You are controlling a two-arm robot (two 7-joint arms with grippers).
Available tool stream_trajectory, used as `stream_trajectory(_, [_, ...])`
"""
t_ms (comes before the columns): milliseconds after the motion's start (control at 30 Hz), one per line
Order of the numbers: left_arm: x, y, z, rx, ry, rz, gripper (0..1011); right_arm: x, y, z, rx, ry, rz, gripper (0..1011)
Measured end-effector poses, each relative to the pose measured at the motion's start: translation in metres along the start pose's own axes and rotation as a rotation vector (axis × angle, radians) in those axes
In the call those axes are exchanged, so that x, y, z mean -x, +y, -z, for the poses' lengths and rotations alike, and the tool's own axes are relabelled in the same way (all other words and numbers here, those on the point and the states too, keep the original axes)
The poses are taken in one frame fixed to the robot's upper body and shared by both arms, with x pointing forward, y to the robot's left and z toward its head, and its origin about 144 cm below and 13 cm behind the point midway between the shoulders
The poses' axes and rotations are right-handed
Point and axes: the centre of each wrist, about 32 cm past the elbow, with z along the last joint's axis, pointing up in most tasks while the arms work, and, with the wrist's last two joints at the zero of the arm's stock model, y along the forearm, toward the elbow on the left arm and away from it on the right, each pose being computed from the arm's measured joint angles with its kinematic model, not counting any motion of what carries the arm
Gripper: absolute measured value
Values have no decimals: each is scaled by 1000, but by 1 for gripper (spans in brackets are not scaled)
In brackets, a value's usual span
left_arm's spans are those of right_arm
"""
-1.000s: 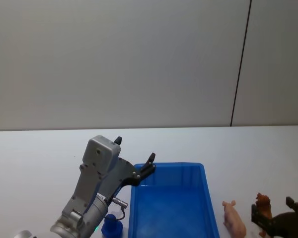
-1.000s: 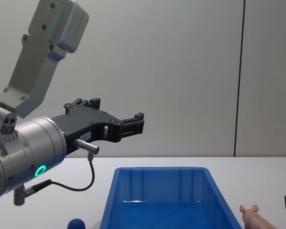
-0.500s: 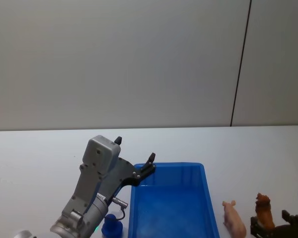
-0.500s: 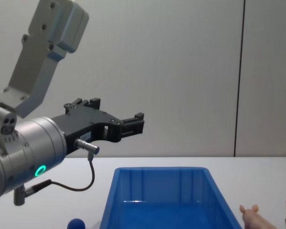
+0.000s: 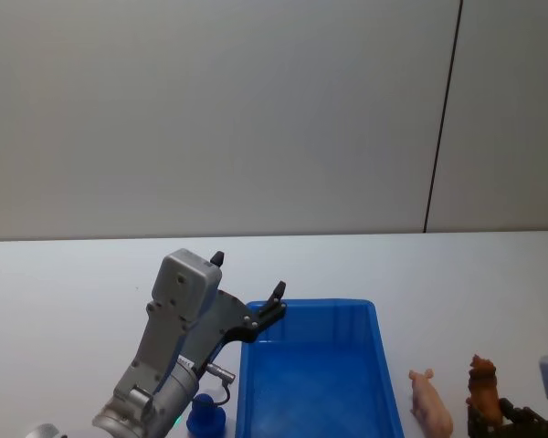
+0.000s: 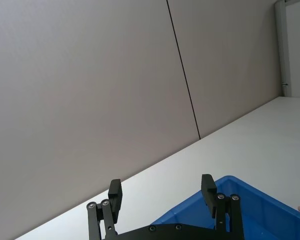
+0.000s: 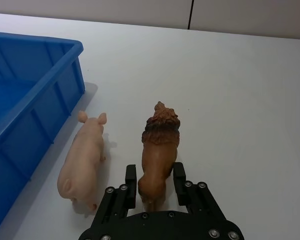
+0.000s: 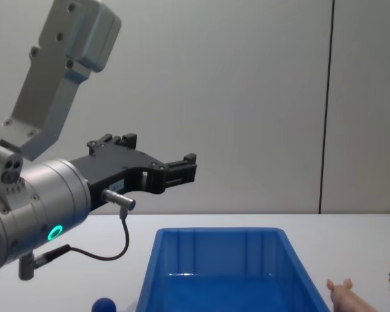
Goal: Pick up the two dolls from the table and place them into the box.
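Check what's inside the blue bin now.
Blue bin: bare floor and ribbed walls, no doll visible. Its near end is out of frame. Pig and lion figure stand on the table beside it, right gripper at the lion; left gripper hovers above its far-left corner.

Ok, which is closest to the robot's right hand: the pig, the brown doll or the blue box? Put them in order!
1. Brown doll: right between the open fingers of the right hand.
2. Pig: lying beside the brown doll, on the box's side.
3. Box: past the pig, farthest away.
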Motion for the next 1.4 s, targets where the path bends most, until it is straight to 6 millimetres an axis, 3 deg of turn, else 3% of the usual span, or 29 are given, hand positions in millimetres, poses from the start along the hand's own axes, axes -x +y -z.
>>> stream_trajectory(167, [0,0,0,0,0,0,1002,1,0,1,-8,1,-1,327])
stream_trajectory(267, [0,0,0,0,0,0,1002,2,-1,-1,-20,0,-3,284])
stream_trajectory(900, [0,0,0,0,0,0,1002,10,-13,-41,-207,-29,-69,284])
stream_trajectory(1400, [0,0,0,0,0,0,1002,26,4,-56,-243,-12,-257,284])
